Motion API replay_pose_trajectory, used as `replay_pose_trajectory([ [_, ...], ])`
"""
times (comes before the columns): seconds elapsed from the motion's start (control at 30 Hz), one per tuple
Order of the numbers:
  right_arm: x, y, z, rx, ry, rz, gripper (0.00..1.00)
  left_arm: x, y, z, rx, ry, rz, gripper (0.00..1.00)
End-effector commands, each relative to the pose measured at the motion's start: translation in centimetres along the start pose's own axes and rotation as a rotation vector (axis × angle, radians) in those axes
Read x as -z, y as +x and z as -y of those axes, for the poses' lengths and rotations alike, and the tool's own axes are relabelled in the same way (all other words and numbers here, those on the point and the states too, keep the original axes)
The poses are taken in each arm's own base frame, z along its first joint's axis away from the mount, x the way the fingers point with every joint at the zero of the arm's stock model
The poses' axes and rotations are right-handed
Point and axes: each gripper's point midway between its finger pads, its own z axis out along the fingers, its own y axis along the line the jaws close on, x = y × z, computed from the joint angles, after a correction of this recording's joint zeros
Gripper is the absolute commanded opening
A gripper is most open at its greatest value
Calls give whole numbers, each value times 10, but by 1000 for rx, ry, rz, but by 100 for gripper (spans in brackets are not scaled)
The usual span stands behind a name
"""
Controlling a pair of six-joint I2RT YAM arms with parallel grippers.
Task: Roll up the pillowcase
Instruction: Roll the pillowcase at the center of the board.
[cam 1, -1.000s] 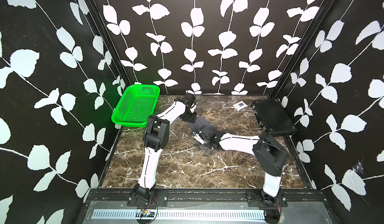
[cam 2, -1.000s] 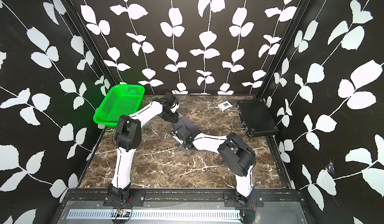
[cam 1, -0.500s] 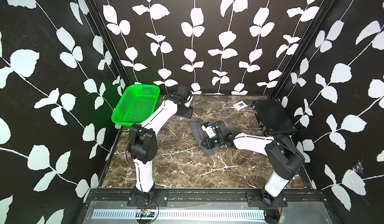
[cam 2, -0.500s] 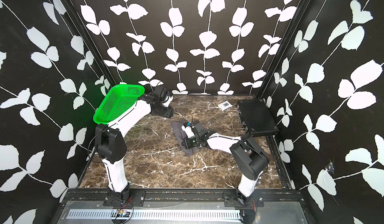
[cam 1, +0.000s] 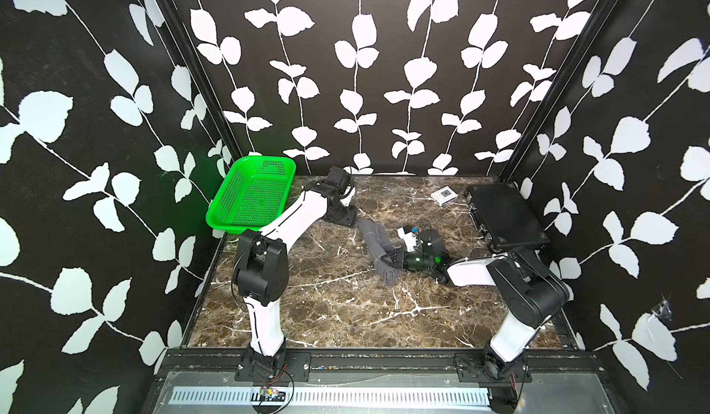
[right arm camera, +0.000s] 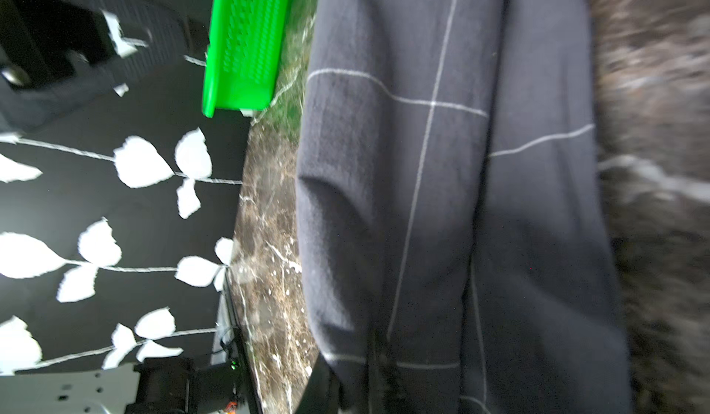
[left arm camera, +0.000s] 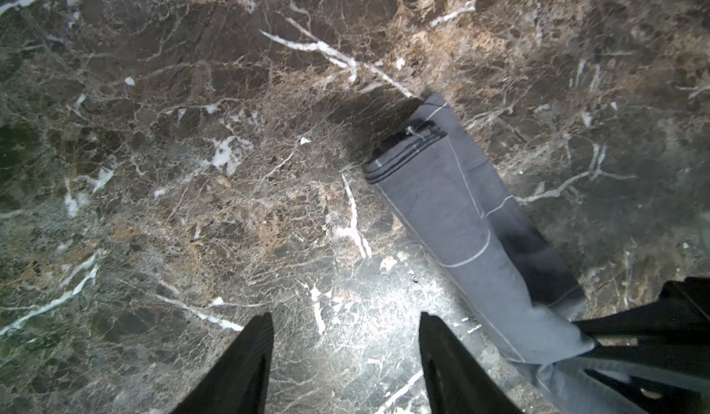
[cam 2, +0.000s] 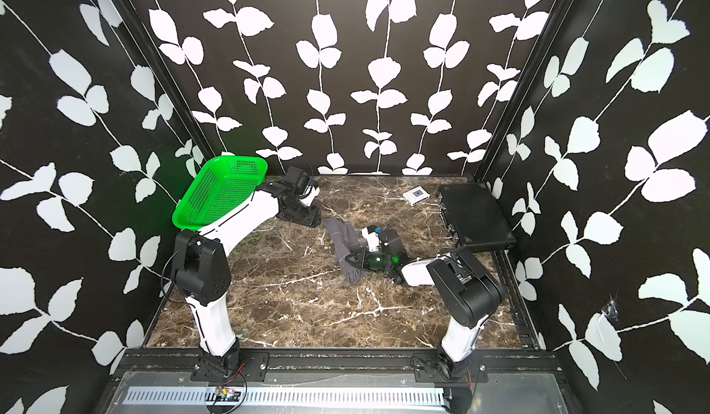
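We note left end effector (left arm camera: 345, 321) spread, just beside the pillowcase (left arm camera: 461, 208); right end effector (cam 1: 392, 259) pinching one end of it.

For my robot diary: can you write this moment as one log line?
task: roll pillowcase | left gripper: open, empty, over table | right gripper: shut on pillowcase end | pillowcase: narrow strip on table

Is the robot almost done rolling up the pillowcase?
Partway, I think. Done: the pillowcase is folded into a narrow strip lying on the table. In hand: the right pincer pinches one end, while the left pincer is open and empty. Left: rolling the strip up from end to end, since no small roll shows yet.
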Motion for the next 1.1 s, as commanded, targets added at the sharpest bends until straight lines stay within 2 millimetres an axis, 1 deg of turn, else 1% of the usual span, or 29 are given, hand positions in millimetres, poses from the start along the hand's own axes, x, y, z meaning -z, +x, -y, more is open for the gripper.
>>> replay_pose_trajectory([
  [0.0, 10, -12, 1, -38, -54, 72, 17, 17, -16, 9, 8, 47, 70, 62],
  [0.1, 20, -12, 16, -63, -28, 98, 22, 15, -19, 14, 25, 78, 84, 62],
  [0.2, 32, -13, 33, -93, 3, 132, 28, 10, -19, 20, 29, 96, 76, 62],
  [0.27, 38, -14, 40, -100, 22, 146, 29, 5, -15, 26, 27, 107, 59, 62],
  [0.37, 43, -12, 49, -78, 69, 129, 30, -9, -9, 41, 37, 136, 42, 62],
  [0.47, 48, -11, 56, -35, 131, 107, 30, -23, -4, 51, 68, 162, 32, 62],
  [0.53, 51, -12, 59, -9, 162, 95, 30, -33, -6, 58, 117, 200, 51, 62],
  [0.7, 55, -10, 70, 34, 234, 68, 31, -64, -1, 73, 239, 285, 50, 62],
  [0.83, 58, -12, 74, 79, 284, 46, 32, -82, -2, 79, 319, 345, 84, 62],
  [0.9, 57, -12, 76, 89, 296, 37, 32, -89, -7, 86, 356, 388, 112, 62],
  [1.07, 57, -14, 80, 106, 316, 27, 32, -108, -5, 107, 364, 433, 99, 62],
])
